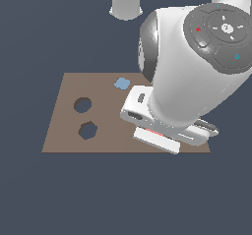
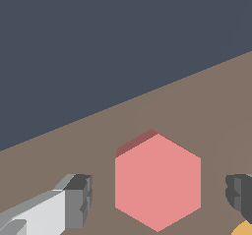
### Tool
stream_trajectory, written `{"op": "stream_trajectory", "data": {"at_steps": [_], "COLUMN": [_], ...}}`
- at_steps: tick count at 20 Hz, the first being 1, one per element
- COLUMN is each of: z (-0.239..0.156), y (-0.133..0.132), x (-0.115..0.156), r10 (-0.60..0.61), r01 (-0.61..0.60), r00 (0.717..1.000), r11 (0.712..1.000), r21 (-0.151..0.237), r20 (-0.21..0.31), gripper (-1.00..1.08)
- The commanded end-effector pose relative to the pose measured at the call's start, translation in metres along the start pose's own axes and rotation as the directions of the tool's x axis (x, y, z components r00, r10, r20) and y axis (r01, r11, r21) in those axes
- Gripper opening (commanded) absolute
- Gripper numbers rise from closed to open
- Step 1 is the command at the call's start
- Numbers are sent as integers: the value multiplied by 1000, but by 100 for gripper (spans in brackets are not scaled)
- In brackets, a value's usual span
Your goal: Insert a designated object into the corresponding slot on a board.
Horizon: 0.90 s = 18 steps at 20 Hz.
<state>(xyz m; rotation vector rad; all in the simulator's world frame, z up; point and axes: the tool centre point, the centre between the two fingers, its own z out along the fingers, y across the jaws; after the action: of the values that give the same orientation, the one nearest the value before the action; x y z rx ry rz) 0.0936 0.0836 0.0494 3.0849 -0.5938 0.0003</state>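
In the exterior view, the arm's bulky wrist covers the gripper (image 2: 157, 194) and the salmon-red hexagonal piece (image 2: 157, 181); only a thin red sliver shows beneath the hand. The arm also hides part of the board (image 1: 64, 116). In the wrist view, both fingers (image 2: 78, 199) are cut off by the frame, and an orange shape (image 2: 244, 228) is clipped at the corner.

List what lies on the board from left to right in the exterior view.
Round hole and hexagonal slot sharing the exterior view's left, then the small blue piece, then the robot's hand over the brown board.
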Motion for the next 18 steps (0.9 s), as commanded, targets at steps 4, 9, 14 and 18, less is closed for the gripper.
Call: {"op": "stream_trajectory", "data": {"at_steps": [4, 9, 14, 18], "z": [14, 20, 20, 20], "y": [0, 0, 0, 0], "x": [1, 1, 1, 1], "r10": [3, 4, 4, 4], "r01": [-3, -4, -4, -4], "r00": [1000, 1000, 1000, 1000], "r11": [1000, 1000, 1000, 1000], "r21": [0, 0, 0, 0], "r20": [0, 0, 0, 0], "gripper": [100, -100, -100, -100]}}
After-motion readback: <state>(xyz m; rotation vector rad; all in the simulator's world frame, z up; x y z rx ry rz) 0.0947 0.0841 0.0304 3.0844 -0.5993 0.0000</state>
